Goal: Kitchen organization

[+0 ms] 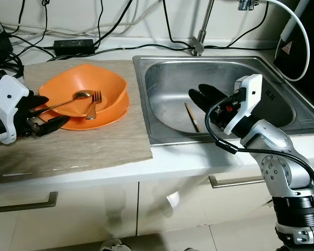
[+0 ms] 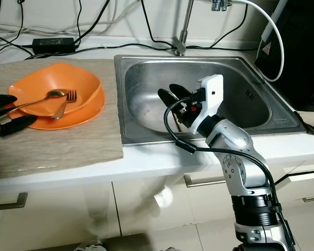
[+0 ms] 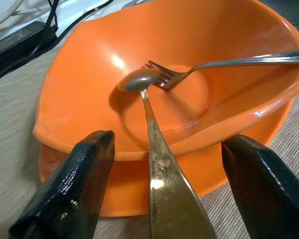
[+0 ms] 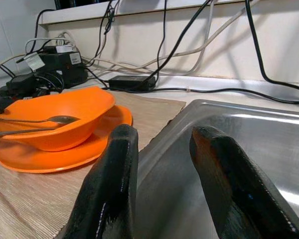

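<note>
An orange bowl sits on an orange plate on a beige mat left of the sink. Inside the bowl lie a spoon and a fork. The spoon's handle juts out over the bowl's left rim. My left gripper is open around that handle, one finger on each side; in the left wrist view the handle runs between the fingers without touching them. My right gripper hovers open above the steel sink, holding nothing. A thin brown stick lies on the sink floor.
A faucet rises behind the sink. Black cables and a power adapter crowd the counter's back edge. A white hose hangs at the far right. Cabinet fronts with handles lie below the counter.
</note>
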`<state>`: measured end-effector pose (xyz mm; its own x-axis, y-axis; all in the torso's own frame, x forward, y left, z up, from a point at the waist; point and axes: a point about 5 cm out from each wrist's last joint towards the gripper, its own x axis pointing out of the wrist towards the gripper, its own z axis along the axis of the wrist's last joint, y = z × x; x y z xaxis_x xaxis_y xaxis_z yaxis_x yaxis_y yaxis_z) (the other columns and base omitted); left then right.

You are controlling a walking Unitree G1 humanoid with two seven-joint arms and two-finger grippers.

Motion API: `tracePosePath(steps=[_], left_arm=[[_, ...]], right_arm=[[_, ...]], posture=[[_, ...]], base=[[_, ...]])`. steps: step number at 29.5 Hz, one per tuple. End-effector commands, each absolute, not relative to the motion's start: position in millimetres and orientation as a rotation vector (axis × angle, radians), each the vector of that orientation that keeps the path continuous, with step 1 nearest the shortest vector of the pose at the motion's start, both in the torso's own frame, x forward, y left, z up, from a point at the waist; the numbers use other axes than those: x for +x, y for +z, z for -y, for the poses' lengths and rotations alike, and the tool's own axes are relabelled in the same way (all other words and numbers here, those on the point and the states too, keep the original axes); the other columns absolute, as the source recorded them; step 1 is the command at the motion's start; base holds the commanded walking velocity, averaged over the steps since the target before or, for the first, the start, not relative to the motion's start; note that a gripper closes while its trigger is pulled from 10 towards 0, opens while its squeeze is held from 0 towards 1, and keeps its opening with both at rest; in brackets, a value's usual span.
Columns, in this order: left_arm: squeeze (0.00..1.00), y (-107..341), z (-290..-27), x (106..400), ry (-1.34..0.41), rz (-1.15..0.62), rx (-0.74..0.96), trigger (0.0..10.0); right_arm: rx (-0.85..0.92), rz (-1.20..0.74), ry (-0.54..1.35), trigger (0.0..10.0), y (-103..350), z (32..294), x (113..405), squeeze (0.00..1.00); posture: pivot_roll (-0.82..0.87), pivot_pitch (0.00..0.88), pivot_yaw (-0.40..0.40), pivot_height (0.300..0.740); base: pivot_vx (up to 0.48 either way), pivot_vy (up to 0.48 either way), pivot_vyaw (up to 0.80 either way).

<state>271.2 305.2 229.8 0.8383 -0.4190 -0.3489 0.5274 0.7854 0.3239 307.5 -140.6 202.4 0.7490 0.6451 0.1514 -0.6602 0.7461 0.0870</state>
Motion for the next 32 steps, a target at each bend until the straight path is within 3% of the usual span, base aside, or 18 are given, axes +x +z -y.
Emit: tracePosePath(steps=[1,32], left_arm=[[0.0,226.2,-303.6,274.2,-0.524,-0.282,0.421,0.0],[0.0,241.1,-300.6,281.3,-0.564,-0.215,0.45,0.0]], right_arm=[[0.116,0.14,0.706,10.0,208.1,144.8,308.0,0.0],[0.109,0.147,0.692,10.0,208.3,146.0,308.8,0.0]], posture=[[0.05,0.036,-0.068,0.74],[0.05,0.032,-0.059,0.74]], base=[[0.0,0.0,0.0],[0.0,0.0,0.0]])
